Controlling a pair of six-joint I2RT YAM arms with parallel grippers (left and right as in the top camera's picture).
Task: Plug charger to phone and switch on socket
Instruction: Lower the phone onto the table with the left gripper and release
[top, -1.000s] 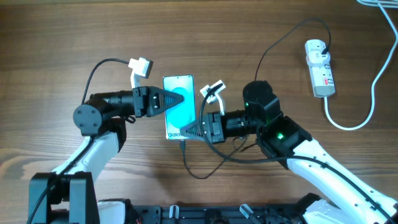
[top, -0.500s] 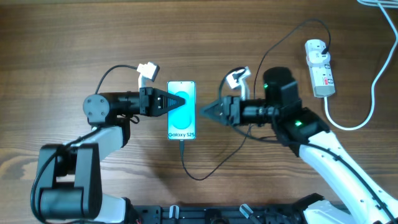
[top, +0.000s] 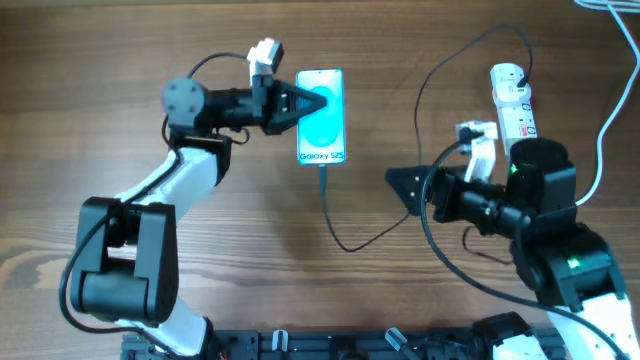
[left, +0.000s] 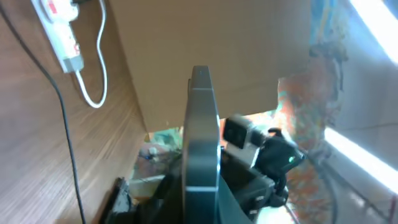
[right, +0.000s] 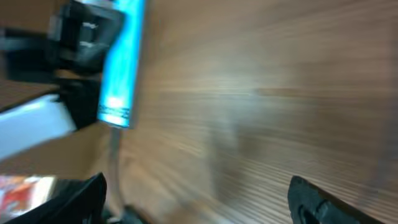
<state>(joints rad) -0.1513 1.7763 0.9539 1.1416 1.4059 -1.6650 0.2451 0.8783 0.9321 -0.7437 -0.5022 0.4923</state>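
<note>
The phone (top: 322, 120), with its teal screen up, is at the far middle of the table. My left gripper (top: 310, 100) is shut on its left edge. In the left wrist view the phone's dark edge (left: 200, 124) stands between the fingers (left: 233, 202). The thin black charger (top: 340, 235) meets the phone's lower end and loops right, up to the white socket (top: 512, 100) at the far right. My right gripper (top: 398, 187) is open and holds nothing, right of the phone and nearer the front. The blurred right wrist view shows the phone's lit screen at a slant, far from the wide-apart fingertips (right: 314, 199).
A thicker white cable (top: 590, 170) curves from the socket toward the right table edge. The socket (left: 59, 31) and that white cable (left: 96, 81) also show at the upper left of the left wrist view. Bare wood table (top: 200, 280) lies around both arms.
My left gripper has carried the phone farther back and to the right. My right gripper has opened, left the phone's side and pulled back to the right.
</note>
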